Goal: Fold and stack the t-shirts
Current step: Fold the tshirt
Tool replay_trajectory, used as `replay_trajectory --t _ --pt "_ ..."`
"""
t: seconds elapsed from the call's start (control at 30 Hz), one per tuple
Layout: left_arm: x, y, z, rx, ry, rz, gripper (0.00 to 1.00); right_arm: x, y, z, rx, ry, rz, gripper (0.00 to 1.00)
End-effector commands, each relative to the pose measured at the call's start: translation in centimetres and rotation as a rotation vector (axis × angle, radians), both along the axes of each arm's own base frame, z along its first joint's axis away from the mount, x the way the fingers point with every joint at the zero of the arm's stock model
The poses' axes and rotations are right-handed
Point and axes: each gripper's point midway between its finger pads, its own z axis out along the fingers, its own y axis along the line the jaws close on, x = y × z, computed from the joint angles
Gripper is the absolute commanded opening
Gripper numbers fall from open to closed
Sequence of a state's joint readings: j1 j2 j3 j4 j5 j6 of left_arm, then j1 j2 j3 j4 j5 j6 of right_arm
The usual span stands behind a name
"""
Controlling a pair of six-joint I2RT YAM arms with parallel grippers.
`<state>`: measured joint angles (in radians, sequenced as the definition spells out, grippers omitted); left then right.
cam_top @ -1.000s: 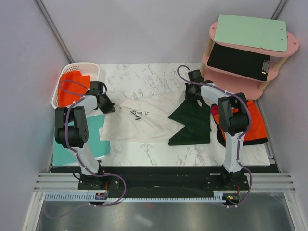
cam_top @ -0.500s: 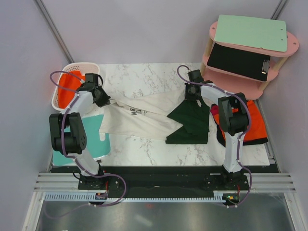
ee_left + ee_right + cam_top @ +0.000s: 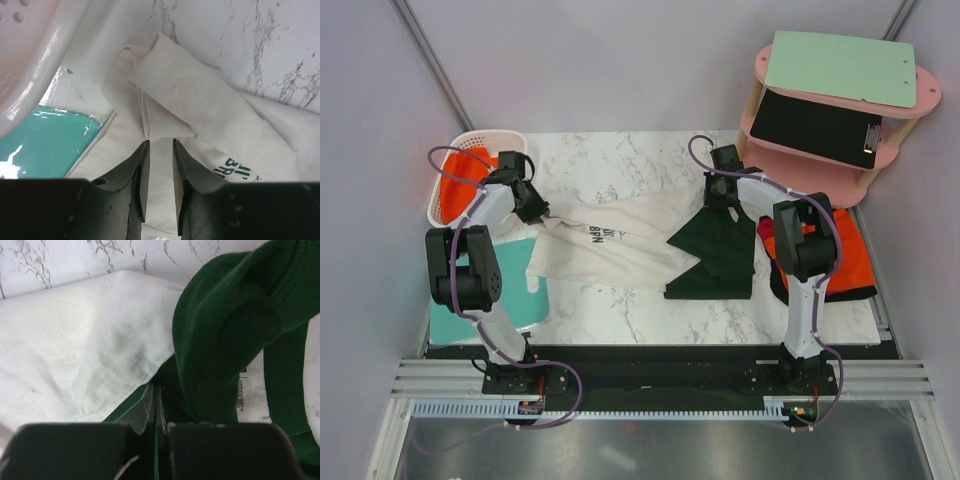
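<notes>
The cream-white t-shirt (image 3: 610, 255) lies crumpled across the middle of the marble table, its dark lettering facing up. My left gripper (image 3: 538, 212) hovers over its left corner, beside the basket. In the left wrist view the left gripper (image 3: 160, 142) is open, with a fold of the cream t-shirt (image 3: 185, 95) lying just beyond its tips. The t-shirt's dark green sleeves and collar lie to the right. My right gripper (image 3: 718, 200) is shut on the green part's far edge. The right wrist view shows the right gripper (image 3: 156, 387) pinching green cloth (image 3: 225, 325) beside cream cloth (image 3: 85, 340).
A white basket (image 3: 495, 135) with orange cloth stands at the back left, close to the left gripper. A teal mat (image 3: 515, 290) lies at the near left. A pink two-tier shelf (image 3: 820, 150) stands at the back right. More orange cloth (image 3: 850, 260) lies at the right edge.
My left gripper pulled the cream t-shirt's left corner back toward the basket, then parted its jaws and let the cloth go. The right gripper stayed put.
</notes>
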<state>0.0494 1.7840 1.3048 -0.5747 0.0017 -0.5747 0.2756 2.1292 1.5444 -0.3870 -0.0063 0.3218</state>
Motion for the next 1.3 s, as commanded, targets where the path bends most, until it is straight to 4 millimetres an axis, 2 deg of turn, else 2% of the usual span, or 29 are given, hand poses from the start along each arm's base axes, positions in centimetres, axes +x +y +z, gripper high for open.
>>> replay_trajectory --t 0.0,0.43,0.47,0.53,0.57,0.6,0.73,0.77,0.87,0.97,1.07,1.1,1.13,1.27 --pt "0.9 0.5 0.1 0.023 -0.006 -0.01 0.32 -0.6 0.2 -1.5 0.012 0.033 0.003 0.0" --pt "0.9 0.4 -3.1 0.013 0.062 0.002 0.32 -0.5 0.3 -1.6 0.017 0.036 0.007 0.0" --pt "1.0 0.5 -3.2 0.014 0.064 0.009 0.31 -0.6 0.3 -1.8 0.016 0.04 0.007 0.0" --pt "1.1 0.8 -3.3 0.024 0.066 0.021 0.19 -0.6 0.3 -1.8 0.014 0.04 0.006 0.0" --pt "1.2 0.9 -3.2 0.031 0.06 0.027 0.13 -0.6 0.1 -1.7 0.014 0.038 0.003 0.0" --pt "1.3 1.3 -3.0 0.046 0.058 0.036 0.02 -0.6 0.2 -1.7 0.012 0.036 0.002 0.0" --pt "1.4 2.1 -1.2 0.085 0.015 0.067 0.02 -0.5 -0.2 -1.7 -0.005 0.033 -0.008 0.0" --pt "1.3 2.3 0.0 0.095 -0.014 0.077 0.02 -0.5 -0.2 -1.6 -0.004 0.031 -0.008 0.0" --pt "0.7 3.9 2.5 0.172 -0.048 0.12 0.02 -0.3 -1.2 -1.6 -0.04 0.024 -0.049 0.0" --pt "0.5 5.1 4.0 0.207 -0.069 0.161 0.02 0.0 -2.4 -1.4 -0.055 0.016 -0.092 0.0" --pt "0.6 5.8 4.4 0.218 -0.063 0.177 0.02 0.3 -3.8 -1.1 -0.054 0.01 -0.134 0.0" --pt "0.5 5.9 3.5 0.219 -0.027 0.173 0.02 0.3 -4.2 -1.0 -0.053 0.011 -0.145 0.0" --pt "0.8 5.9 3.6 0.219 -0.026 0.176 0.02 0.5 -4.9 -0.8 -0.048 0.009 -0.161 0.0" --pt "0.6 5.8 1.7 0.213 0.043 0.173 0.02 0.8 -6.1 -0.7 -0.052 0.005 -0.187 0.0"
